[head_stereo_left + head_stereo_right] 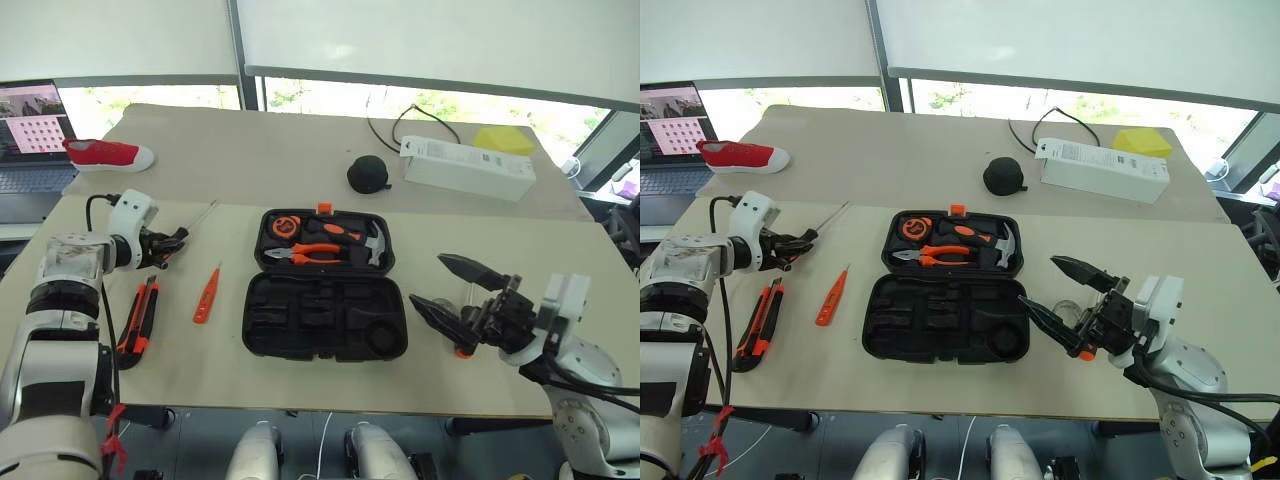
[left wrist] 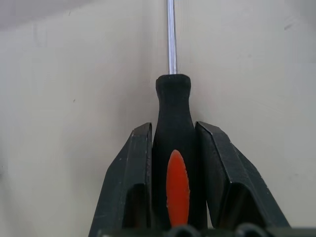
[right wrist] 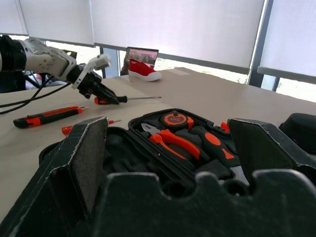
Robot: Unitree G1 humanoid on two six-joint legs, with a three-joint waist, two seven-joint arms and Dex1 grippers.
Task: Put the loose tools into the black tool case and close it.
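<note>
- Currently the left gripper (image 1: 168, 243) is closed around the black-and-orange handle of a screwdriver (image 2: 174, 148); in the left wrist view both fingers (image 2: 129, 182) press on the handle's sides and the steel shaft runs straight out ahead of them along the gripper's own line.
- Whether the screwdriver is lifted or lying on the worktop (image 1: 480, 370) cannot be told; its tip points away from the robot and toward the case side.
- Right gripper (image 1: 452, 291) hangs wide open and empty, just beside the near right edge of the black tool case (image 1: 325, 317).
- Case lies open and flat mid-worktop: far half holds orange-handled pliers (image 1: 305, 253), a hammer (image 1: 375, 243) and a tape measure (image 1: 285, 227); near half shows empty moulded slots.
- Loose on the worktop, left of the case: slim orange tester screwdriver (image 1: 207, 296), nearer the case, and the black-and-orange utility knife (image 1: 138, 318), further out. Both lie with long axes running roughly near-to-far, well apart from the right gripper.
- Key relation: the case lies to the right of the left gripper, across the tester. Judgement: the left arm is the nearer one for all three tools; the held screwdriver's axis must be matched to a slot.
- A second orange object (image 1: 463, 351) sits under the right gripper; identity unclear.
</note>
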